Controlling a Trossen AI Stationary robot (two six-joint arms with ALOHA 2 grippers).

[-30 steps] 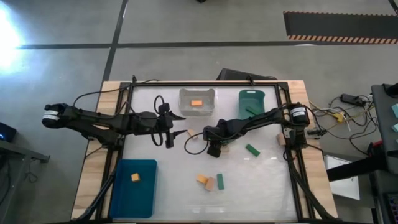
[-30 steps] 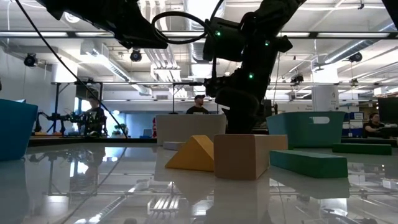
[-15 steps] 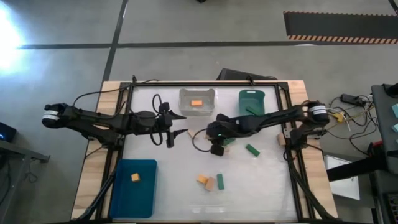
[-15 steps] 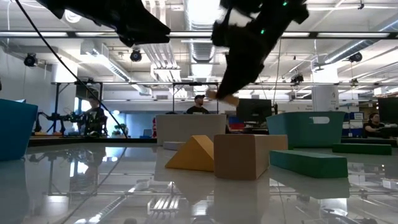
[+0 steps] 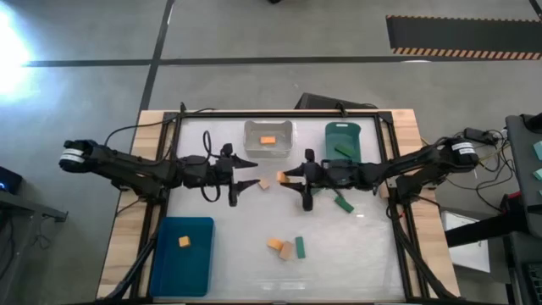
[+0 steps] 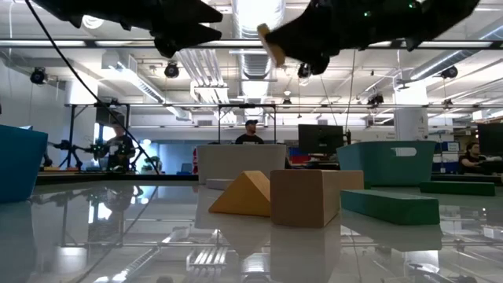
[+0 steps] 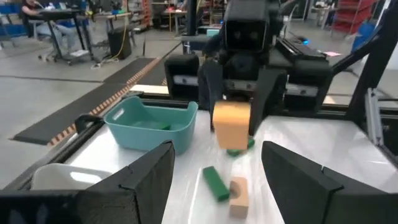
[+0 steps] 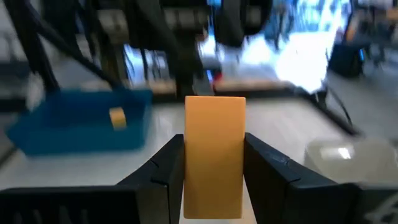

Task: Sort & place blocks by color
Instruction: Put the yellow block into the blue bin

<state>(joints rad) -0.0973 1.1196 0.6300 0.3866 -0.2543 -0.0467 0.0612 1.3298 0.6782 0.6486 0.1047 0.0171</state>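
Gripping orange bar lengthwise, right tool clamped, bar upright, facing left tool, spread wide.

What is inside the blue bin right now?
One small orange block lies in the blue bin, near its middle; the right wrist view shows it too. No other block shows on the floor of the bin.

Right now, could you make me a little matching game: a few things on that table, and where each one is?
Things:
1. orange block
2. green bar
3. left gripper
4. blue bin

Places:
A. open, hovering mid-table
B. held in the right gripper
C. front left corner of the table
D. lying beside a tan block near the front

Pairs: 1-B, 2-D, 3-A, 4-C
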